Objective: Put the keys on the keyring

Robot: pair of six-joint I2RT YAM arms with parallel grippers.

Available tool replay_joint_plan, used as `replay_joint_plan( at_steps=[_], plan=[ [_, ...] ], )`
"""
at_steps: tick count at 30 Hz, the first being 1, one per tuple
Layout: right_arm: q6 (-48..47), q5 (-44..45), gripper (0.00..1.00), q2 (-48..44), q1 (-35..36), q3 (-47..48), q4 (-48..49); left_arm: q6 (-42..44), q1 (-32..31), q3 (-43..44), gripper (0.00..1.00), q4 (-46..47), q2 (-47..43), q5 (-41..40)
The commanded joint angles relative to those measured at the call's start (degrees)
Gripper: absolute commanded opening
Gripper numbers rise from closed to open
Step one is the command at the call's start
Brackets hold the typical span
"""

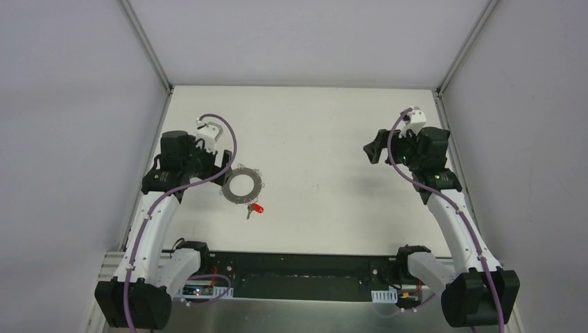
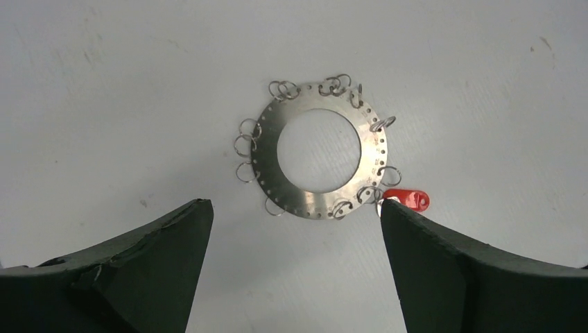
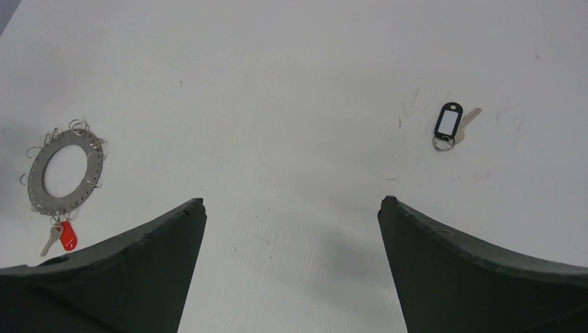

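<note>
The keyring (image 1: 231, 186), a flat grey metal ring rimmed with small wire loops, lies on the table's left half. A red-headed key (image 1: 256, 208) lies at its near rim and touches a loop (image 2: 369, 195); whether it is hooked on, I cannot tell. My left gripper (image 1: 223, 165) hovers open just left of the ring. In the left wrist view the keyring (image 2: 312, 203) sits ahead of the gripper (image 2: 295, 202), and the red key (image 2: 410, 200) peeks past the right fingertip. A black-headed key (image 3: 448, 122) lies apart on the table, seen by the right wrist. My right gripper (image 3: 291, 201) is open over bare table.
The white table (image 1: 319, 139) is walled by grey panels on the left, right and back. Both arm bases and a black rail (image 1: 298, 267) sit along the near edge. In the right wrist view the keyring (image 3: 36, 177) and the red key (image 3: 67, 236) lie far left.
</note>
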Motion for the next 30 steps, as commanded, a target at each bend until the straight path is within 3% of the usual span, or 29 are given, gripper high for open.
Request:
replay_joint_plan(
  at_steps=[1, 6, 14, 22, 30],
  plan=[
    [-2.04, -1.04, 1.00, -1.59, -0.53, -1.13, 0.99, 4.72, -2.85, -1.31, 0.93, -3.64, 2.76, -3.68],
    [-2.39, -2.15, 1.00, -2.32, -2.19, -1.09, 0.35, 2.56, -6.64, 0.96, 0.87, -5.86, 9.31, -10.17],
    [-3.82, -3.20, 1.00, -1.32, -2.46, -2.29, 0.75, 3.39, -7.77, 8.12, 0.71, -15.52, 22.21, -4.37],
    [-4.19, -3.79, 1.00, 0.68, -2.44, -2.29, 0.75, 2.50, -11.87, 11.22, 0.70, -13.37, 25.70, -6.05],
    [-5.04, -2.95, 1.00, 0.33, -2.74, -2.64, 0.57, 4.43, -18.89, 18.99, 0.59, -14.08, 37.08, -5.96]
  ],
)
